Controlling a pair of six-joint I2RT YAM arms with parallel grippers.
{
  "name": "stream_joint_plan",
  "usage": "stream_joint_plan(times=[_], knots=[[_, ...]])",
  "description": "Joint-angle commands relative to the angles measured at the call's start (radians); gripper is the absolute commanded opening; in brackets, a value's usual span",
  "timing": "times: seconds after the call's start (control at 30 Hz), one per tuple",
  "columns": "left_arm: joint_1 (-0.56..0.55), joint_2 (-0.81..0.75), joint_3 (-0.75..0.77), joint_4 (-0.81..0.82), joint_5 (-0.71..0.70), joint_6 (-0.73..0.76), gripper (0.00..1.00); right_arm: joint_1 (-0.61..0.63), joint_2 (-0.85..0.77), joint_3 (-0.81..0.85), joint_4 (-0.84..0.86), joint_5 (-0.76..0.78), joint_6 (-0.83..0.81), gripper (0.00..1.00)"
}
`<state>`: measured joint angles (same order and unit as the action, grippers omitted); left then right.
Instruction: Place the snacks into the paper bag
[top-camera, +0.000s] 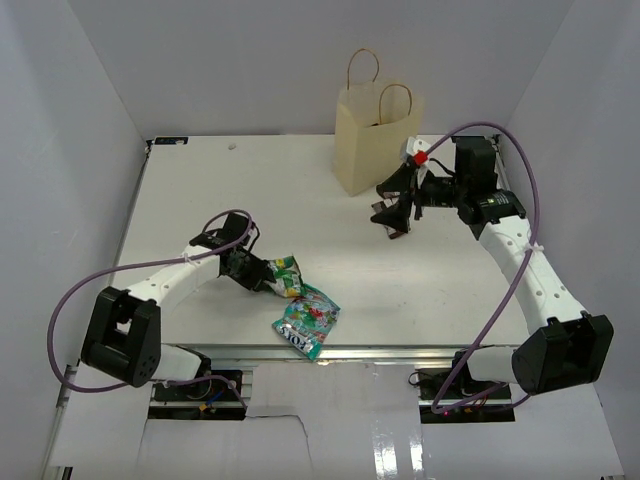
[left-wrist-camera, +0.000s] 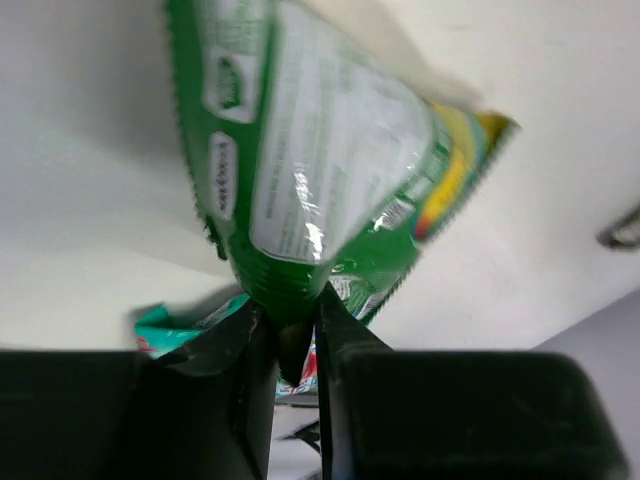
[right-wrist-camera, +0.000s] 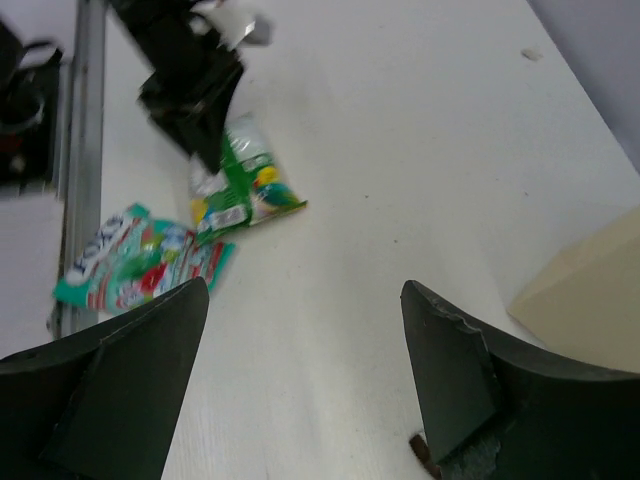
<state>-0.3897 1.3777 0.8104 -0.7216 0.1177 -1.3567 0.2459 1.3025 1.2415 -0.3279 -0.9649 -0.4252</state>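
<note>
The left end effector (left-wrist-camera: 295, 330) has its two fingers pressed close together. They pinch the bottom edge of the green pouch (left-wrist-camera: 310, 180), low over the bench (top-camera: 200, 190). A teal pouch (top-camera: 307, 320) lies flat just beside it, close to the front edge. The right end effector (right-wrist-camera: 303, 290) is far from both pouches. Its fingers are wide apart, with nothing between them. It hangs just in front of the paper bag (top-camera: 375, 135), which stands up at the back.
</note>
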Motion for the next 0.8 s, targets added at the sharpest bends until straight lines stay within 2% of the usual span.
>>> stream_joint_plan(times=[0.0,0.07,0.1,0.13,0.2,0.23,0.37,0.4,0.5,0.6,0.63,0.73,0.77], knots=[[0.002,-0.135,0.076,0.294,-0.023,0.305,0.19,-0.002,-0.022,0.013,-0.365,-0.273,-0.525,0.83],[0.003,-0.166,0.084,0.452,0.045,0.423,0.14,-0.002,-0.023,0.013,-0.540,-0.307,-0.753,0.81],[0.005,-0.152,0.128,0.538,0.081,0.491,0.13,-0.002,-0.026,0.006,-0.636,-0.304,-0.824,0.81],[0.008,-0.131,0.162,0.572,0.108,0.525,0.12,-0.002,-0.028,-0.013,-0.648,-0.293,-0.858,0.80],[0.014,-0.063,0.296,0.638,0.144,0.563,0.11,-0.002,-0.042,-0.036,-0.652,-0.256,-0.860,0.79],[0.014,0.013,0.343,0.668,0.207,0.591,0.07,-0.002,-0.046,-0.046,-0.652,-0.245,-0.862,0.77],[0.014,0.208,0.605,0.754,0.263,0.600,0.01,-0.003,-0.084,-0.100,-0.649,-0.218,-0.853,0.74],[0.014,0.242,0.701,0.786,0.266,0.597,0.01,-0.003,-0.091,-0.106,-0.649,-0.216,-0.848,0.74],[0.014,0.352,0.862,0.873,0.263,0.568,0.00,-0.014,-0.115,-0.138,-0.648,-0.206,-0.833,0.72],[0.014,0.483,1.019,0.893,0.270,0.536,0.00,-0.023,-0.138,-0.169,-0.649,-0.199,-0.817,0.71],[0.014,0.519,1.129,0.898,0.275,0.524,0.00,-0.026,-0.143,-0.177,-0.649,-0.201,-0.814,0.70],[0.011,0.674,1.295,0.906,0.290,0.469,0.00,-0.033,-0.154,-0.203,-0.648,-0.207,-0.805,0.70],[0.008,0.711,1.394,0.906,0.290,0.456,0.00,-0.036,-0.157,-0.208,-0.648,-0.212,-0.804,0.69]])
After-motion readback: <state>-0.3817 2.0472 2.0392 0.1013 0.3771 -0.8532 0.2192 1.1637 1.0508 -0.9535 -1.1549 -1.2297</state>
